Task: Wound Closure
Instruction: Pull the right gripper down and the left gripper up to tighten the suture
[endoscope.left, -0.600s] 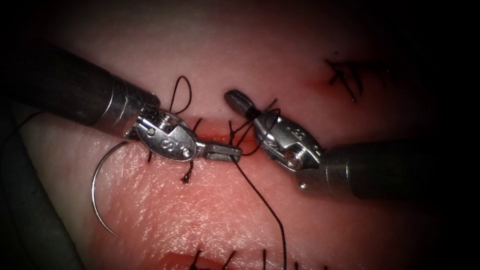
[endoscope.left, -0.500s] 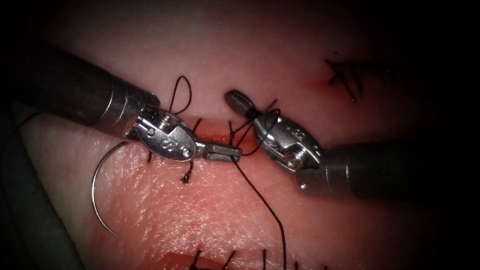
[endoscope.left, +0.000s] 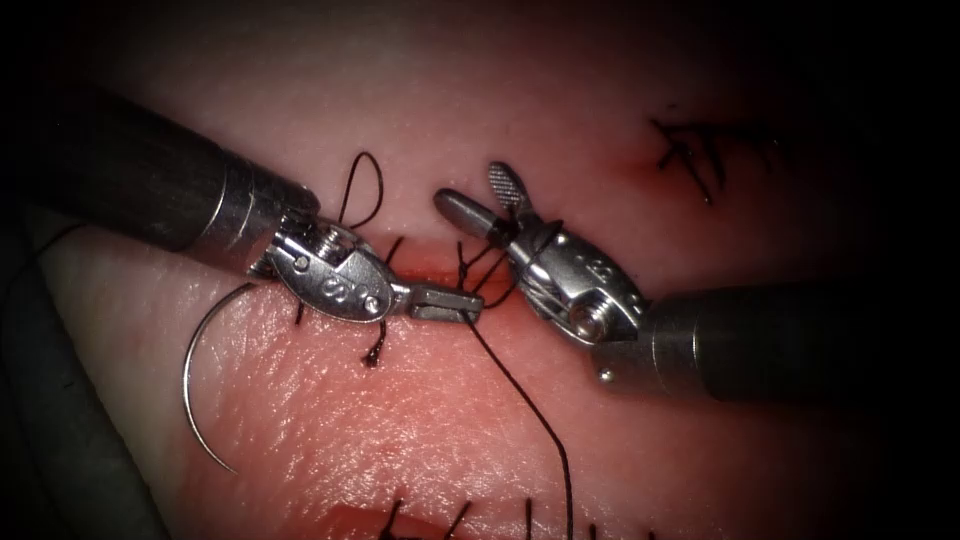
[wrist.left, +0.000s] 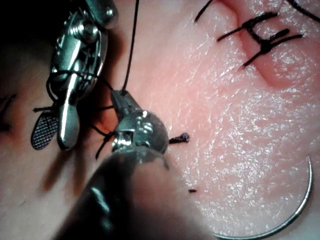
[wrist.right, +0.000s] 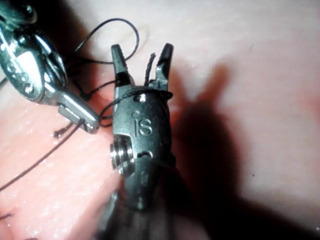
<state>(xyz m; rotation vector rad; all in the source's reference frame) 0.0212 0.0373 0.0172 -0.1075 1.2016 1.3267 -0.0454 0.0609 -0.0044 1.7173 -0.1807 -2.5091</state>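
1. Since half a second ago, the right gripper (endoscope.left: 481, 193) is parting its jaws, which were shut together then; the left gripper (endoscope.left: 455, 303), the needle and the long strand are keeping their places.

2. Tissue (endoscope.left: 420, 420) is spreading pale and glistening across the endoscope view, pinker and wet with red fluid (endoscope.left: 430, 268) along the cut (endoscope.left: 425, 265) between the two tools.

3. The right gripper (wrist.right: 143, 62) is reaching in from the right with its jaws standing moderately apart and nothing clamped between them; loops of thread (endoscope.left: 520, 385) are lying wound around its body just behind the jaws. In the right wrist view, raised characters on its housing are reading roughly as "is".

4. The left gripper is coming in from the left, its jaws pressing closed on the thread at the cut, where the strands are crossing. Stamped marks are showing on its housing, too small to read.

5. The needle (endoscope.left: 195, 385) is lying free on the tissue, left of the cut, its upper end hidden under the left gripper and neither tool touching it.

6. From the left gripper's tip, the thread is trailing down and to the right across the tissue.

7. Finished stitches (endoscope.left: 690, 150) are sitting at the upper right.
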